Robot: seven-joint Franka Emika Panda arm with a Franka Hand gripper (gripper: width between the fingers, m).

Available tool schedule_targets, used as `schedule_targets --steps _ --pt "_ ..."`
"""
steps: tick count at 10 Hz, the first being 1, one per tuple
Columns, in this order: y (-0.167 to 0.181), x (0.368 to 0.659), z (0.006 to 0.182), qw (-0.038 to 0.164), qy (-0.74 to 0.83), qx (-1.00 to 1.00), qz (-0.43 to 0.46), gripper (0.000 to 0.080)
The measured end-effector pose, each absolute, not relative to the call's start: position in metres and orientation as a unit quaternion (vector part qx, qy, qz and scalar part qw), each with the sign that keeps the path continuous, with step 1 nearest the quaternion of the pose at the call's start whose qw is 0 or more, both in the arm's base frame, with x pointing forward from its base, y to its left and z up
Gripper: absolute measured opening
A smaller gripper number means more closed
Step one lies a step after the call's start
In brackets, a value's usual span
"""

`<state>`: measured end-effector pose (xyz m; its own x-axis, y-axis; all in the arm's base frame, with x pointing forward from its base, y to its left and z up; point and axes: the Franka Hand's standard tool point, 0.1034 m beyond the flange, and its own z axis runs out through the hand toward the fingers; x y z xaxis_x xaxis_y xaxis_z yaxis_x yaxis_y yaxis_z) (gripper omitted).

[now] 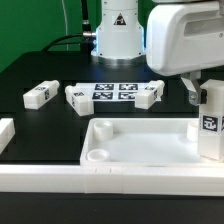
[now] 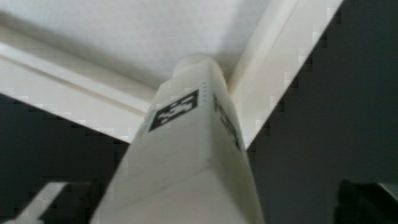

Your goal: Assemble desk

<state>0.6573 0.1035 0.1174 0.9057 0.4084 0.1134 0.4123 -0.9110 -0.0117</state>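
— Where does your gripper stand?
— Spread wide, with the jaws clear of the upright leg on both sides.
— And your desk top?
— It lies rim-up. In the exterior view that leg stands at its three o'clock end, and another leg lies loose toward ten o'clock.

The marker board lies flat near the far edge of the black table, about midway along; a long white border rail lines the near edge; a green backdrop stands behind.
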Motion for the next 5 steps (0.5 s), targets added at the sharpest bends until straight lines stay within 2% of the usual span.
schedule_targets --steps 4,5 --pt "0.0994 0.6579 0.1174 0.006 -0.324 -0.944 -0.056 0.0648" --pt "0.0987 0.658 0.1174 0.005 -0.34 -0.939 -0.056 0.0612"
